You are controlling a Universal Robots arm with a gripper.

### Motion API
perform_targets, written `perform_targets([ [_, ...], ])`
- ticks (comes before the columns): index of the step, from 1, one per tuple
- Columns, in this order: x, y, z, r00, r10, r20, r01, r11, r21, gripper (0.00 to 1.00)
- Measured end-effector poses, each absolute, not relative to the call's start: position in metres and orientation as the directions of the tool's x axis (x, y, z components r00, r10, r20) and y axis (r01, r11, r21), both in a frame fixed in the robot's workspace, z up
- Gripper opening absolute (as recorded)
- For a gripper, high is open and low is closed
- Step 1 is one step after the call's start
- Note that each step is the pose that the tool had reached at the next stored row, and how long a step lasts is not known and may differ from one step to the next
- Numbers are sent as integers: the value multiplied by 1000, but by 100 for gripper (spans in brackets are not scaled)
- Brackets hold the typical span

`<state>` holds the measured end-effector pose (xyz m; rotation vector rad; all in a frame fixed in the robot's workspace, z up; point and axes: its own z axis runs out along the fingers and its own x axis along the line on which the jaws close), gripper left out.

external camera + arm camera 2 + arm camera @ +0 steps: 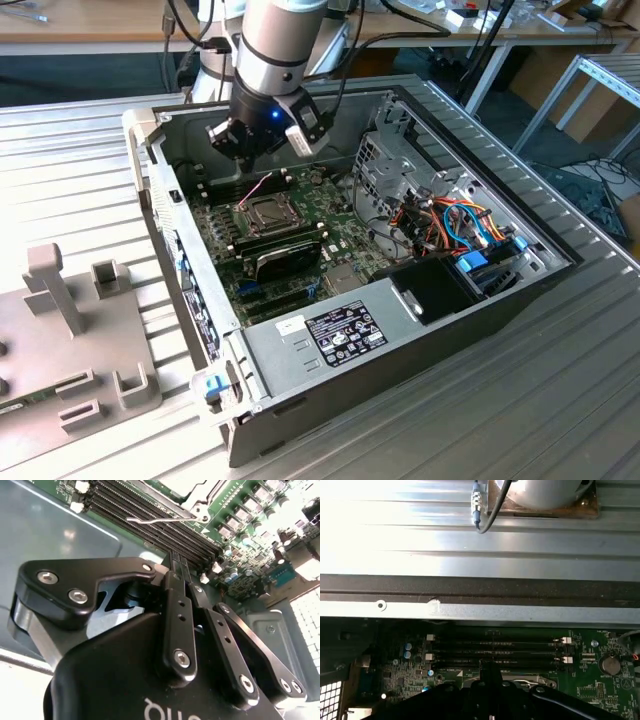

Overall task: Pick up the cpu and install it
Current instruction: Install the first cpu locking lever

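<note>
My gripper (256, 158) hangs inside the open computer case (190, 270), just above the far edge of the motherboard (300, 265). Its two black fingers (174, 572) are pressed together, shut, and I see nothing between them. In both wrist views the fingertips point at the memory slots (495, 642) beside the metal socket frame (262, 212) (192, 500). A thin wire lever (155, 520) sticks out from the frame. A pale square surface (172, 485) lies inside the frame; I cannot tell whether it is the cpu.
A metal drive cage (385, 170) and a bundle of orange and blue cables (455, 225) fill the case at the exterior view's right. A power supply (340, 335) sits at the near end. A grey fixture (70, 340) stands on the ribbed table at the left.
</note>
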<state>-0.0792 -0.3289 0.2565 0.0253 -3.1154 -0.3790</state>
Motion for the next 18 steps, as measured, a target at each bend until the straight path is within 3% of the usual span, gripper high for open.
perform_targets([
  [18,-64,-335,243,-1000,-16,18,-11,968,252,11],
])
